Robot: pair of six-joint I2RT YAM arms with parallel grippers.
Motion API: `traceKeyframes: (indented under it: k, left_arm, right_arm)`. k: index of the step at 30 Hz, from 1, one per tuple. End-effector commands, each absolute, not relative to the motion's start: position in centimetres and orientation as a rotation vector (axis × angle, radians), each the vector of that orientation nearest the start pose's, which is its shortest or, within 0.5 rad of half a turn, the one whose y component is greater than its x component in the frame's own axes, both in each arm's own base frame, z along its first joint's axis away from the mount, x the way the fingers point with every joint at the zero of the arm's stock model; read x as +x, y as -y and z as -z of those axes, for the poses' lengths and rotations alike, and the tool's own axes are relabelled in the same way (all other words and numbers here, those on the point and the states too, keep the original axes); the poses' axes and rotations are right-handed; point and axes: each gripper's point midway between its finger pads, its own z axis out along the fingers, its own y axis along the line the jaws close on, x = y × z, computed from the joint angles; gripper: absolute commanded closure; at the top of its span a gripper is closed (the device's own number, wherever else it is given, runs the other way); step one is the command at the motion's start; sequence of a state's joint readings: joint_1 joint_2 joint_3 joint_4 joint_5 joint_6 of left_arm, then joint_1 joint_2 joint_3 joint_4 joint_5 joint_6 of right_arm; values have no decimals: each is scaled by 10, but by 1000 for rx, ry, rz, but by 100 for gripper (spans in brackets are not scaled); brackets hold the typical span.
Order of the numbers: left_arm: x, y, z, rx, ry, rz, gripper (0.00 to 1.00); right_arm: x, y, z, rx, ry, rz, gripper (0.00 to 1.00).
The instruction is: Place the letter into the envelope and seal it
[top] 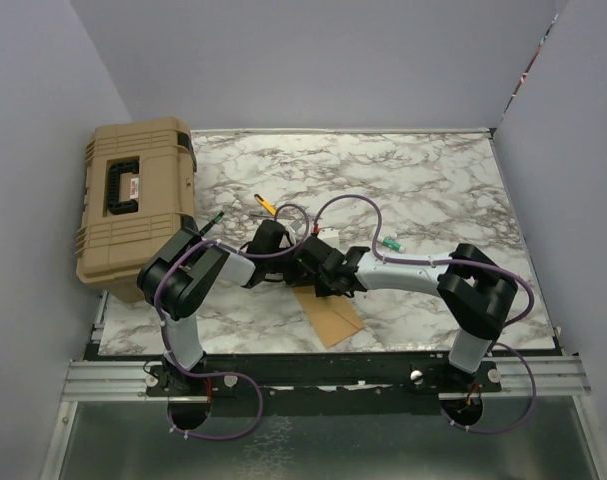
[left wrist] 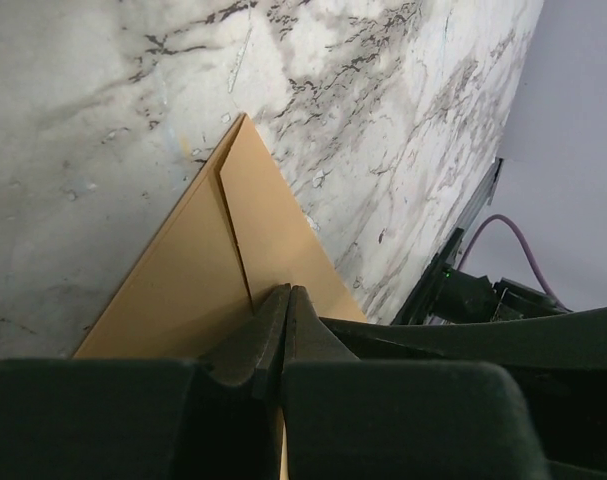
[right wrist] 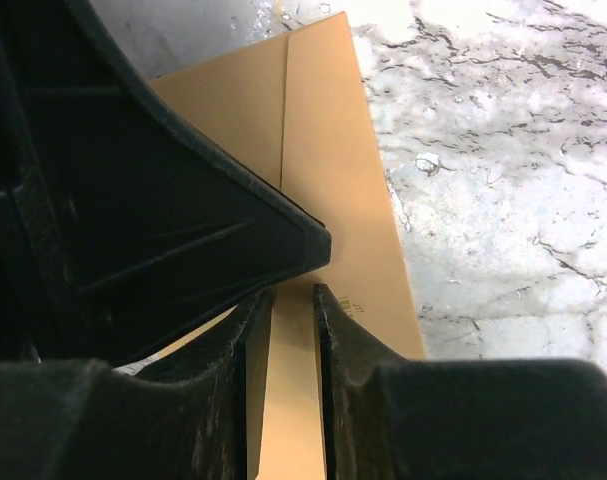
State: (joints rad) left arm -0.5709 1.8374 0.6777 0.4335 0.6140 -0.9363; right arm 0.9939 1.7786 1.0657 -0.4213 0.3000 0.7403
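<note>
The tan envelope [top: 335, 318] lies flat on the marble table near its front edge, one corner pointing toward me. Both grippers meet over its far end. My left gripper [top: 301, 268] is shut, and in the left wrist view its tips [left wrist: 289, 290] rest on the envelope [left wrist: 273, 220] beside a diagonal seam. My right gripper [top: 323, 282] hovers just above the envelope [right wrist: 333, 150], its fingers [right wrist: 293, 292] a narrow gap apart with bare tan paper showing between them. The left gripper's black finger [right wrist: 183, 220] fills the upper left of the right wrist view. The letter is hidden.
A tan plastic toolbox [top: 138, 205] stands at the table's left edge. Behind the arms lie a yellow-handled tool [top: 266, 205], a green pen [top: 215, 220] and a small green-and-white item [top: 391, 245]. Grey walls close in the left, back and right sides.
</note>
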Motion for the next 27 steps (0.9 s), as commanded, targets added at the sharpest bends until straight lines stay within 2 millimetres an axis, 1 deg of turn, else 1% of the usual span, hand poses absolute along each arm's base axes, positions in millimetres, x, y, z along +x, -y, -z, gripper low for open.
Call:
traceKeyframes:
  k: [1, 5, 7, 10, 11, 16, 19, 27]
  left_arm:
    - [212, 272, 43, -283, -2839, 1176, 100]
    - [215, 268, 45, -316, -2837, 1166, 100]
    - [218, 266, 46, -341, -2832, 1163, 100]
    - [220, 263, 47, -379, -2829, 1163, 100]
    - [221, 262, 47, -389, -2825, 1161, 100]
    - [224, 258, 48, -418, -2819, 1160, 100]
    - [225, 257, 48, -423, -2818, 1159, 100]
    - [226, 257, 48, -420, -2818, 1163, 100]
  right_arm:
    - [204, -281, 30, -352, -2734, -89, 74]
    - [193, -268, 30, -399, -2771, -8, 79]
    - [188, -266, 27, -415, -2772, 6, 83]
    - [180, -263, 25, -438, -2793, 26, 92]
    - [178, -262, 25, -443, -2806, 38, 93]
    - [162, -256, 31, -454, -2853, 56, 92]
    - [155, -249, 29, -420, -2867, 45, 94]
    - [140, -224, 26, -362, -2906, 123, 95]
